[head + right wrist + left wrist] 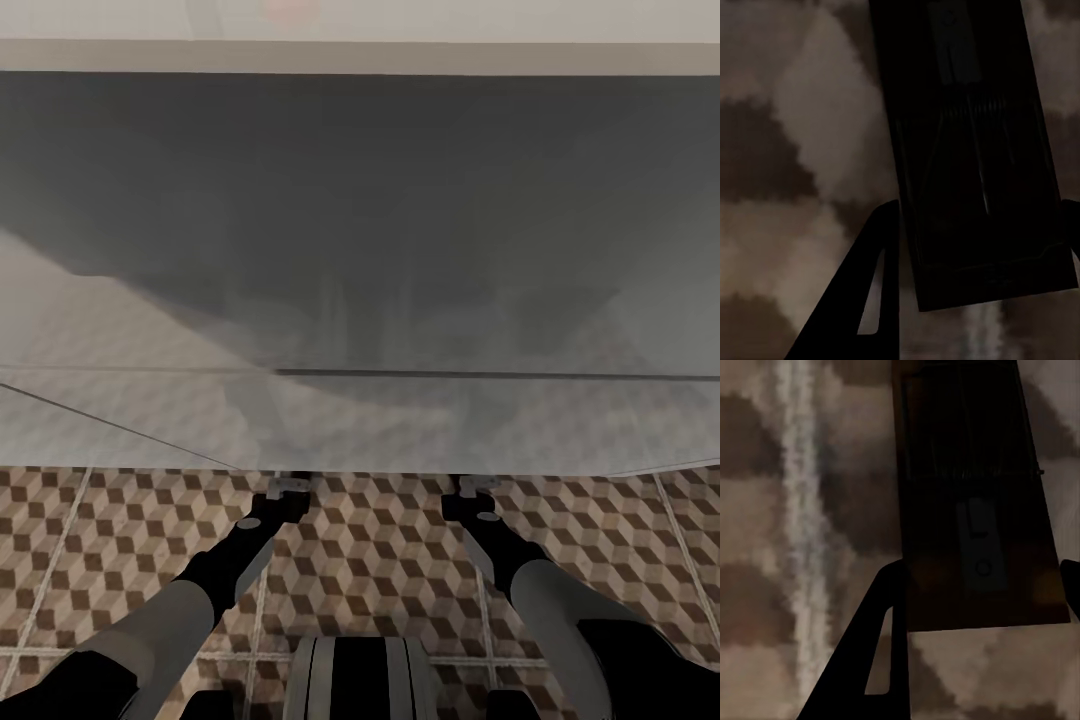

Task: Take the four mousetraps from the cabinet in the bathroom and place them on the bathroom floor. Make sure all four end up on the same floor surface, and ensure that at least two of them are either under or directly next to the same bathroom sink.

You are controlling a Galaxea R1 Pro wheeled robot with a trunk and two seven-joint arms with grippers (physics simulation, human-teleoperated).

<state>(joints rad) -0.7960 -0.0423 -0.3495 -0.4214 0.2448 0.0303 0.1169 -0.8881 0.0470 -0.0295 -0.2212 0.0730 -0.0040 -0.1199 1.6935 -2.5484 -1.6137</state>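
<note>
Mousetraps are one per claw, left claw (979, 592) pinching its trap (975, 502) and right claw (979, 232) pinching its trap (971, 150), held low over the floor (380, 540) so you can set them down flat.

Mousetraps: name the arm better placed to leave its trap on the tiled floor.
Left, narrowly. The left gripper has its brown wooden mousetrap square between its fingers above the cube-patterned floor tiles; the right gripper has its dark mousetrap skewed between its fingers. Both look close to the floor.
</note>
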